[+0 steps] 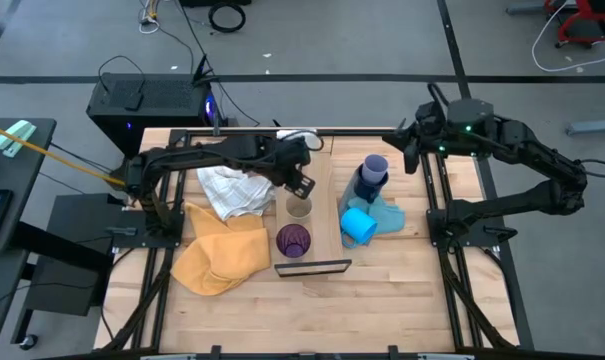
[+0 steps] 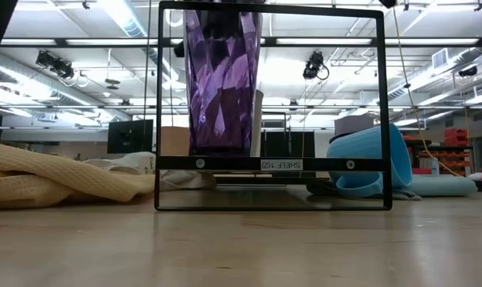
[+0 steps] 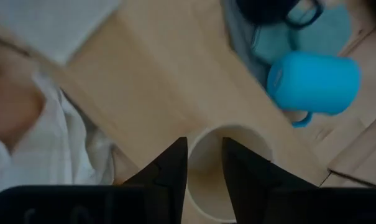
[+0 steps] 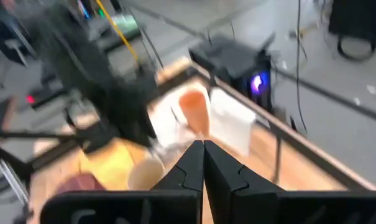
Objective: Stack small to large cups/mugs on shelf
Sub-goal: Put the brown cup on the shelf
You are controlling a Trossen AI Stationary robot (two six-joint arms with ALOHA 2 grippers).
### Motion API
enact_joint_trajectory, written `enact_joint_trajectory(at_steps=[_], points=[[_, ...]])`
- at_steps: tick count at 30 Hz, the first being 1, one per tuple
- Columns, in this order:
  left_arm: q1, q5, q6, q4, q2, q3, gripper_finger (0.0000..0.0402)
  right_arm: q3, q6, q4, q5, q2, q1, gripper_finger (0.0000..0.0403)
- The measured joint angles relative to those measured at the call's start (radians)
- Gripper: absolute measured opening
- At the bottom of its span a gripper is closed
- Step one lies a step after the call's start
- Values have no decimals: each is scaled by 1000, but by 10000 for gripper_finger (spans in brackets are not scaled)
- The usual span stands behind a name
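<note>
Left gripper (image 3: 204, 165) hangs over the tan cup (image 1: 298, 208) on the shelf (image 1: 322, 175), its fingers (image 3: 175, 168) parted in the air above it, clear of its wall. Judged from this, the cup stands free behind the dark purple tumbler (image 1: 293, 241), which stands at the shelf's framed end. Both vessels look empty. Beside the shelf, a light blue mug (image 1: 359, 224) lies on its side on a blue cloth (image 1: 387, 213), near a lavender cup (image 1: 374, 166). Right gripper (image 4: 204, 155) moves closed and empty, raised at the table's right edge.
</note>
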Motion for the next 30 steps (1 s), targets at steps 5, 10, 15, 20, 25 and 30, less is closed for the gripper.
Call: enact_joint_trajectory(at_steps=[5, 10, 15, 20, 25, 30], points=[[32, -32, 82, 1, 0, 100, 107, -1, 32, -152, -26, 0, 4, 15], [64, -61, 162, 5, 0, 226, 105, -4, 71, -224, -27, 0, 39, 15], [95, -63, 249, -2, 0, 329, 101, -98, 148, -243, -33, -4, 96, 15], [130, -68, 331, -25, -1, 394, 100, -268, 263, -205, -38, -4, 172, 15], [155, -59, 379, -98, -1, 400, 94, -381, 412, -122, -41, -4, 263, 15], [158, 51, 395, -132, 2, 370, 96, -410, 499, -72, 1, -4, 298, 15]])
